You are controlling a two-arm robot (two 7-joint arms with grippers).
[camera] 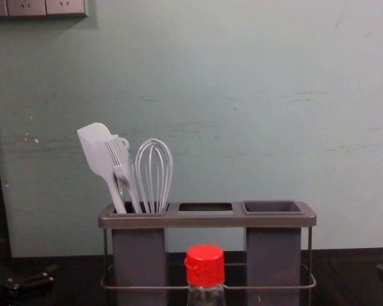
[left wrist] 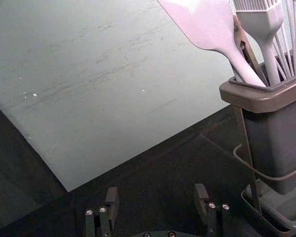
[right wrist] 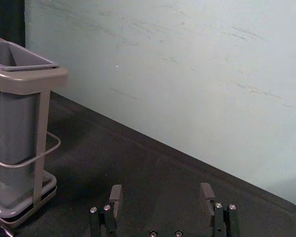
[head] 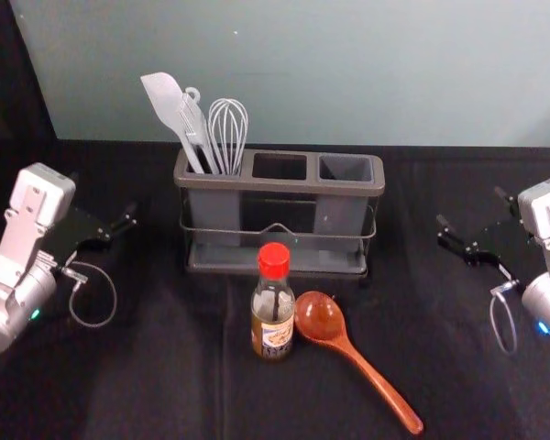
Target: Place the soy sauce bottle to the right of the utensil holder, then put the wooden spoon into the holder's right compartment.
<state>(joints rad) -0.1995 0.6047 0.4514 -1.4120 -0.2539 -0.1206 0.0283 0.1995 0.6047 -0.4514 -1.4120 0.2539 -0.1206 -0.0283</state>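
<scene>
Looks like lab: has black cloth [head: 165,385] below, scuffed wall [head: 348,73] behind, sockets [camera: 27,7] upper left in chest view.

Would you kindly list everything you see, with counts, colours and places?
Utensil holder: 1, grey-brown, back centre
Spatula: 1, white, left compartment
Brush: 1, white, left compartment
Whisk: 1, white, left compartment
Partly hidden tool: at least 1, brownish, left compartment
Soy sauce bottle: 1, clear with red cap, before holder
Wooden spoon: 1, reddish-brown, right of bottle
Table: 1, black, below
Wall: 1, pale green-grey, behind
Sockets: 3, greyish, upper left wall
Left gripper: 1, black, open, left of holder
Right gripper: 1, black, open, right of holder
</scene>
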